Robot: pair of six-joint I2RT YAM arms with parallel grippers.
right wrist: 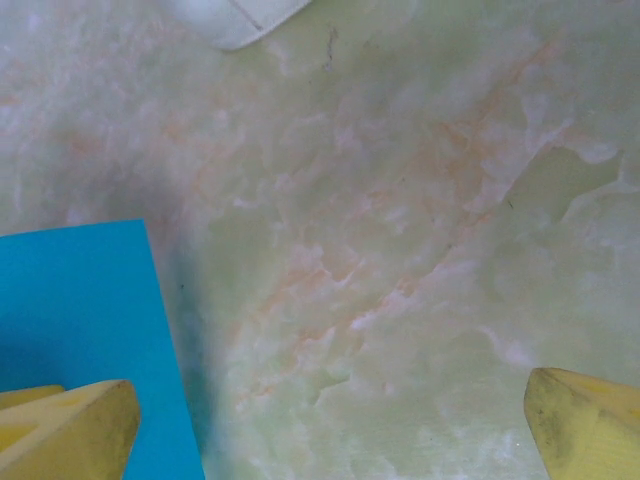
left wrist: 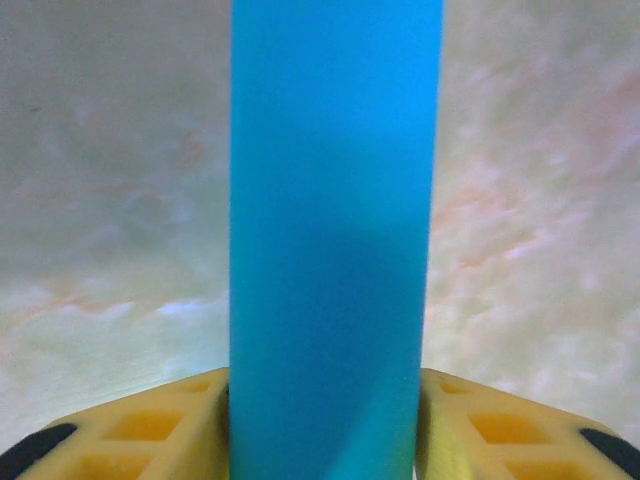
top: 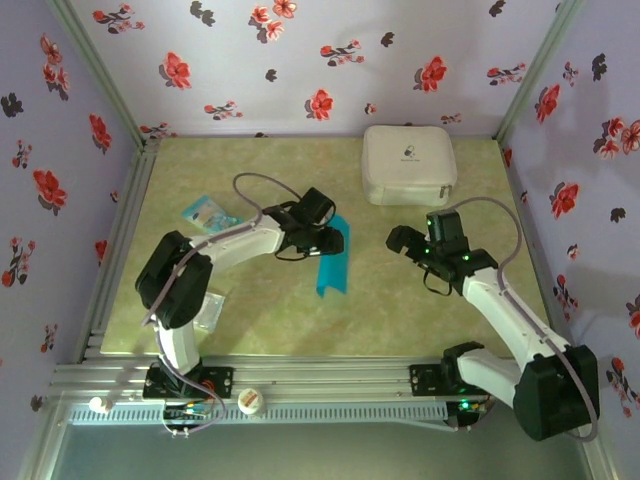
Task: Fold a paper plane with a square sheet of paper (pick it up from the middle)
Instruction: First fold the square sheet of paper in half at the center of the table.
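The square sheet of paper (top: 331,265) is teal-blue and folded into a long narrow strip lying on the table's middle; a paper plane is out of view. My left gripper (top: 322,240) sits over the strip's far half. In the left wrist view the strip (left wrist: 335,230) fills the gap between the yellow fingers (left wrist: 150,425), which touch both of its long edges. My right gripper (top: 405,243) hovers to the right of the strip, apart from it. It is wide open (right wrist: 330,425) over bare table, with a corner of the sheet (right wrist: 80,320) beside its left finger.
A white case (top: 408,165) stands at the back right, its corner (right wrist: 245,20) in the right wrist view. A small pale-blue packet (top: 208,212) lies at the left, a clear plastic packet (top: 210,310) near the left arm's base. Flowered walls close three sides.
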